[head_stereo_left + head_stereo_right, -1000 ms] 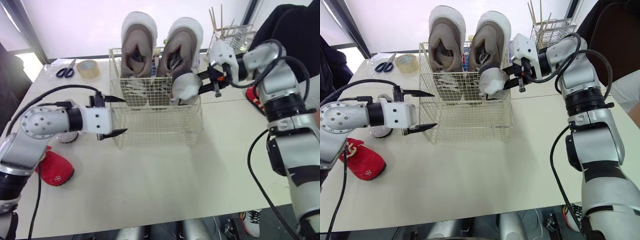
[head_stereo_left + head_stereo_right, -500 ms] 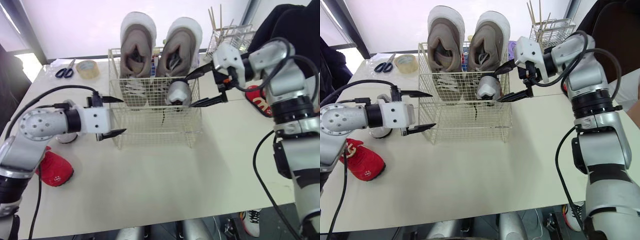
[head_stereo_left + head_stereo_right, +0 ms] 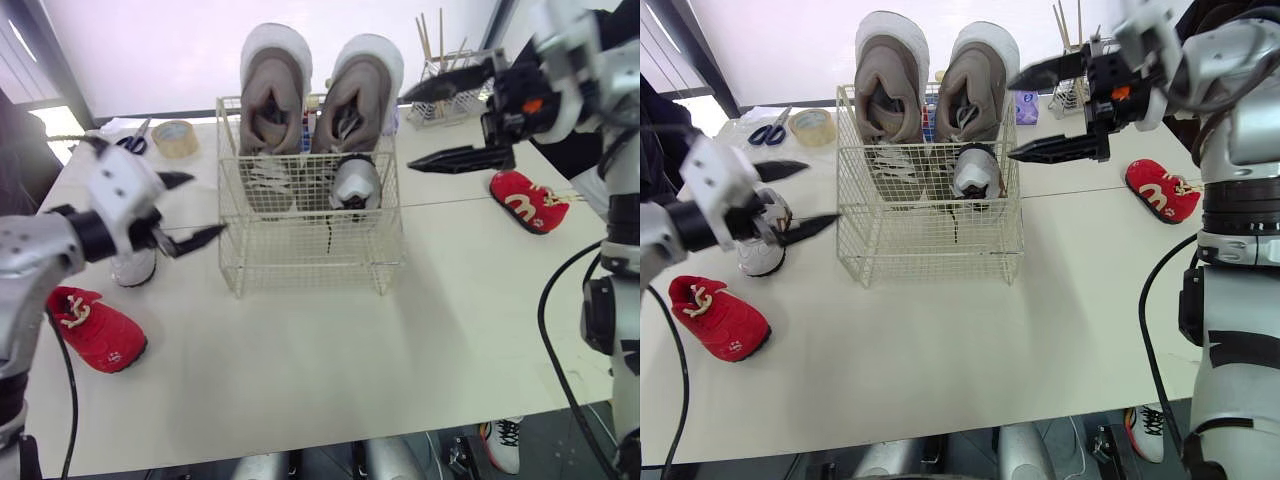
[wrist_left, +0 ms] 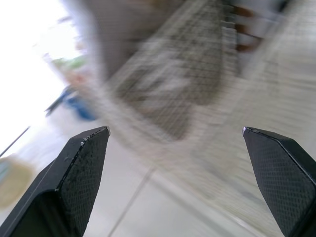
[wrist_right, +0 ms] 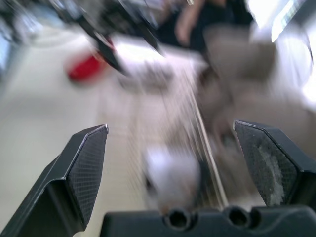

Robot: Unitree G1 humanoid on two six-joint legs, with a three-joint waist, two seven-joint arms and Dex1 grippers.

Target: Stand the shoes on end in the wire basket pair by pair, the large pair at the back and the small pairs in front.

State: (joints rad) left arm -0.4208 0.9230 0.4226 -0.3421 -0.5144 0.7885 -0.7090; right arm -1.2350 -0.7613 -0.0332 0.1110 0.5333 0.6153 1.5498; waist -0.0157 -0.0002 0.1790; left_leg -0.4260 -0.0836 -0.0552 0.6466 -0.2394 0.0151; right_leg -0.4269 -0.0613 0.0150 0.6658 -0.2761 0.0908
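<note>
While my left claw (image 3: 205, 205) is hovering wide open and empty just left of the wire basket (image 3: 310, 262), the head view is showing the large pair (image 3: 275, 95) standing on end along the basket's back. Their long axes are running upright, heels up as I am reading it, uppers facing me. The small grey shoe (image 3: 355, 185) is standing in front of the right-hand large shoe, also upright, a lace dangling below it. My right claw (image 3: 408, 128) is floating raised near the basket's right rim, spread wide and carrying nothing. The small white shoe (image 3: 133, 268) is sitting on the counter (image 3: 330, 370) left of the basket, partly behind my left claw, so I am not telling which way it points. The left-hand red shoe (image 3: 97, 328) is lying on its sole further left of the basket. The right-hand red shoe (image 3: 527, 200) is lying right of the basket, long axis across the counter, toe seemingly toward the basket.

The left wrist view is showing my fingers (image 4: 81, 173) far apart, blurred mesh between them, nothing gripped.

The right wrist view is showing the same wide gap, the grey shoe a pale smear beyond.

I am judging the white shoe to be the grey one's mate and next in line. I am planning to pinch it across its narrow middle, tip its long axis upright, and lower it beside the grey shoe without snagging wire.
</note>
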